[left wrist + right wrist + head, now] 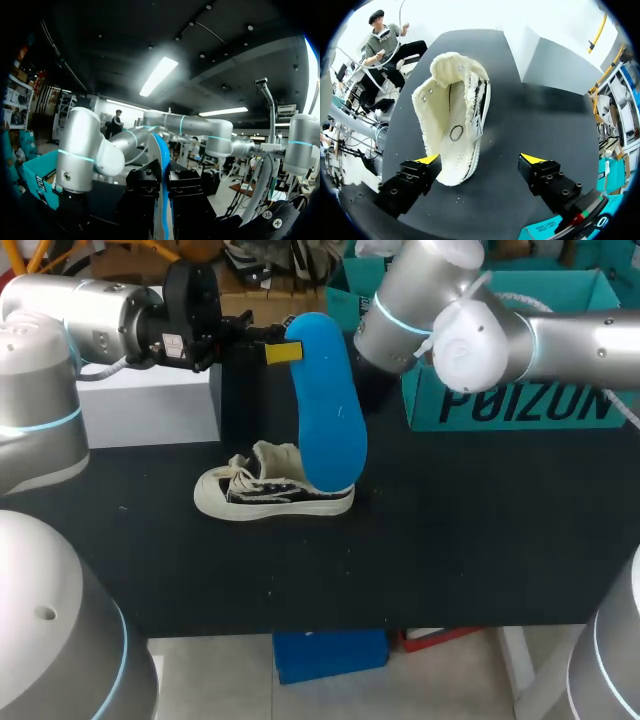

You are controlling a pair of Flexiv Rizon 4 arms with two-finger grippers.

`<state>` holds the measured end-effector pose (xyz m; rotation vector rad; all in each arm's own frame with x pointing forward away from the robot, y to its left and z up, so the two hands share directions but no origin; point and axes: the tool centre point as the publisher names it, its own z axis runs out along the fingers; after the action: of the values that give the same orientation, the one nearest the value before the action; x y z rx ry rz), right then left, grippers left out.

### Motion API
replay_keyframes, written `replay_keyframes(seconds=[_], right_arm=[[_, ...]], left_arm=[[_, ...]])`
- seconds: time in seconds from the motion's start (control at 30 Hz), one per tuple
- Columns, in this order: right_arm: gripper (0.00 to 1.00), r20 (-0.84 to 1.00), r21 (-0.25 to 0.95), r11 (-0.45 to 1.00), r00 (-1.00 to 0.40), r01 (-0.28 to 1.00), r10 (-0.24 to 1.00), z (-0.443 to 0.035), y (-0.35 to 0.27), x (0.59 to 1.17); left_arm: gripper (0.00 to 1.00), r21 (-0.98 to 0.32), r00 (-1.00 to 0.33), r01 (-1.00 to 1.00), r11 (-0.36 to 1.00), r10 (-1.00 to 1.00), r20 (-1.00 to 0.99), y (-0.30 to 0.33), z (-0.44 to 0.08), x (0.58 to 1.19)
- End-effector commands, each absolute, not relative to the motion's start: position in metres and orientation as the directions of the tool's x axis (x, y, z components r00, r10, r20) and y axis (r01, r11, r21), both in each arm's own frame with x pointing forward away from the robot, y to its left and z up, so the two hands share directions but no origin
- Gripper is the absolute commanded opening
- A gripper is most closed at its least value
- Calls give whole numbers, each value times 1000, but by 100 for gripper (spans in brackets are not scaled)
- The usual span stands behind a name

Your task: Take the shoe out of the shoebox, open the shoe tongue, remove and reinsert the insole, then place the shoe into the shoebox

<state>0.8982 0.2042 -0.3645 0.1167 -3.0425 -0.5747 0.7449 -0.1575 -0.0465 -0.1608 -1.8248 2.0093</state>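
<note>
Insole [327, 410] clamped in the left tool [283, 352] above a shoe [272, 496] on a black tabletop [480, 540].
The shoe is set on its sole near the tabletop's middle, toe toward the left arm's side; a teal shoebox [520, 400] is seen at the far right and a white box [150, 405] at the far left. The insole's lower end overlaps the shoe's heel in the head view, but contact cannot be made out. In the left wrist view the yellow tips are cut off, and the insole is shown edge-on, pinched from both sides. The right tool [480, 159] is hidden behind the insole in the head view. In its wrist view it is held over the shoe, fingers wide apart, with nothing gripped.
</note>
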Motion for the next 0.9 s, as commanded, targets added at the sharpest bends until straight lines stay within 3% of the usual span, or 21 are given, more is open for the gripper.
replay_keyframes(seconds=[0.03,0.43,0.9], right_arm=[[100,53,29,996,-995,-85,-86,-369,223,907],[100,117,-122,987,-989,-106,-91,-389,256,910],[100,114,-102,993,-992,-57,-45,-412,257,902]], left_arm=[[0,-973,-907,-226,-52,376,190,-159,-47,744],[0,-973,-907,-226,-52,376,190,-159,-47,744],[0,-973,-907,-226,-52,376,190,-159,-47,744]])
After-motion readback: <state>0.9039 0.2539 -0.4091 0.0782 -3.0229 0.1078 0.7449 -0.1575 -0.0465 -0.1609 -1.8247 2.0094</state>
